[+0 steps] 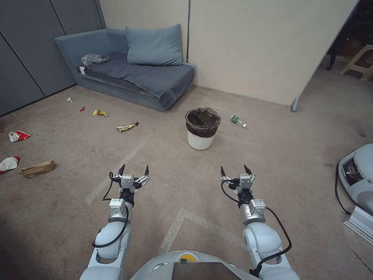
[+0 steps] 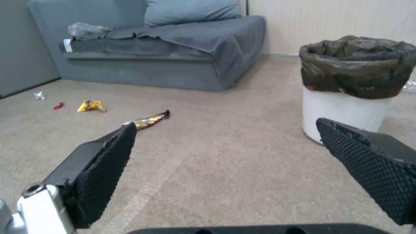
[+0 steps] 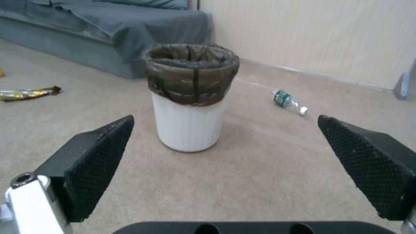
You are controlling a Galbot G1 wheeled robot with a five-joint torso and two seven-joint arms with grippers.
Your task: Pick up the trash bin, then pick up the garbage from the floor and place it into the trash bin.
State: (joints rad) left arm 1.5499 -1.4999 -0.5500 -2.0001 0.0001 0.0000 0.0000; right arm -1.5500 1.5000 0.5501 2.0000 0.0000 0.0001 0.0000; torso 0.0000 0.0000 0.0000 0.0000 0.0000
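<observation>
The trash bin [image 1: 202, 128] is standing upright on the carpet ahead of both my claws, a little nearer my right gripper [image 1: 236, 170] than my left gripper [image 1: 134, 169], and apart from each. I am holding both claws low over the floor with fingers spread wide and nothing between them. Bare carpet is lying between my right claw and the bin, with nothing standing in the way. The dark bag is folding over the bin's rim.

The garbage is lying off to the left of my left claw: a long yellow wrapper [image 1: 127, 126] ahead and slightly left, a crumpled yellow wrapper [image 1: 100, 113] farther out, then a red scrap [image 1: 82, 109] and a white scrap [image 1: 69, 100]. Well out to the left are a tan paper piece [image 1: 37, 168] and two red-and-white cartons [image 1: 18, 135].

A plastic bottle [image 1: 237, 121] is lying just beyond the bin, ahead of my right claw. A grey sofa [image 1: 132, 77] is sitting behind everything against the wall.
</observation>
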